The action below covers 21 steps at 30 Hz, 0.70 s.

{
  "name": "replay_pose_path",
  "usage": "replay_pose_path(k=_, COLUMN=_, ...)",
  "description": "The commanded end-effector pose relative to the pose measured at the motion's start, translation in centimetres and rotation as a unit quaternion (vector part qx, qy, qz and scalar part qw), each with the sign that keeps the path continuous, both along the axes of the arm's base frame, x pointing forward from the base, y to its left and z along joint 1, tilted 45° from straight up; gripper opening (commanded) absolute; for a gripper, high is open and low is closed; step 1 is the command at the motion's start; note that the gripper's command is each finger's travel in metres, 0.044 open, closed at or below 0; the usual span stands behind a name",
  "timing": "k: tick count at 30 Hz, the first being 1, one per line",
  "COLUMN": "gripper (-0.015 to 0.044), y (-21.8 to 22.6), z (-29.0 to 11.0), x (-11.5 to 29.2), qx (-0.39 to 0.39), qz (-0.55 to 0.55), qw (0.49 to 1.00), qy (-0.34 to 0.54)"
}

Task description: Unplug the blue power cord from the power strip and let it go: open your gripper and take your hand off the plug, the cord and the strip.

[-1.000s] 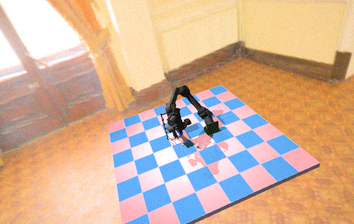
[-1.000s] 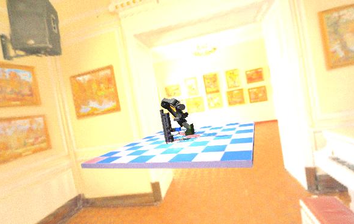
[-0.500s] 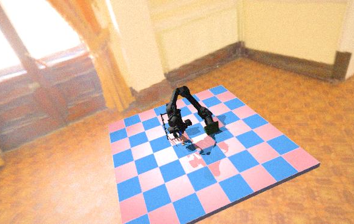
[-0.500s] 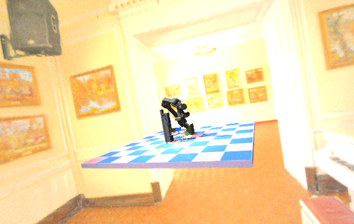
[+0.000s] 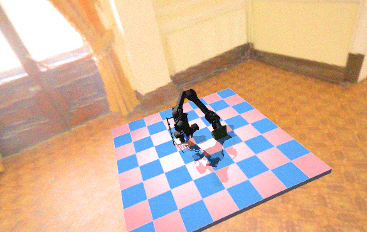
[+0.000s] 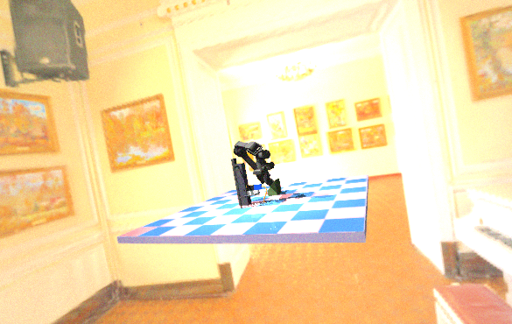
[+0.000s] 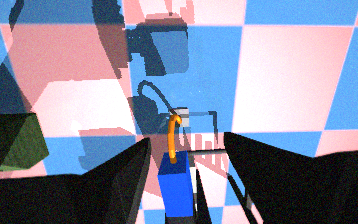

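Observation:
In the wrist view my gripper (image 7: 187, 140) is open, its two black fingers spread wide. The blue plug (image 7: 176, 187) (image 5: 186, 137) (image 6: 256, 187) stands between them with a gap on each side, touching neither finger. An orange cord (image 7: 172, 137) curves up from the plug to a small white block (image 7: 181, 114). The power strip (image 6: 241, 184) (image 5: 171, 131) stands upright as a dark narrow panel right beside the plug. I cannot tell whether the plug's pins still sit in the strip.
A dark green block (image 5: 219, 131) (image 7: 10, 142) (image 6: 275, 187) sits on the chequered pink and blue platform (image 5: 253, 175) (image 6: 310, 214) under the foot of the arm. The platform's edges are far from the gripper.

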<state>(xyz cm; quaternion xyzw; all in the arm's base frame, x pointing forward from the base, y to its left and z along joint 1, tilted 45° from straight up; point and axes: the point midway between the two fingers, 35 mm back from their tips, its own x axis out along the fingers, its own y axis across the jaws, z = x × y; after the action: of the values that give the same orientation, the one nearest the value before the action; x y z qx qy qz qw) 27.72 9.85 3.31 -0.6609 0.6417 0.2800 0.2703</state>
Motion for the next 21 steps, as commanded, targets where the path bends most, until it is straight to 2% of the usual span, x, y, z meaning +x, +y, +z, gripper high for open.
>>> replay_pose_path(k=1, gripper=0.0370, y=0.0, z=0.0, x=0.0, qx=0.000, qz=0.000, qw=1.000, qy=0.000)
replay_pose_path(k=4, gripper=0.0440, y=0.2, z=-0.1, x=0.0, qx=0.000, qz=0.000, qw=1.000, qy=0.000)
replay_pose_path(k=11, gripper=0.0440, y=5.0, z=-3.2, x=-0.1, qx=0.002, qz=0.000, qw=1.000, qy=-0.001)
replay_pose_path(k=21, gripper=0.0440, y=5.2, z=-3.3, x=-0.2, qx=0.002, qz=-0.001, qw=1.000, qy=-0.001)
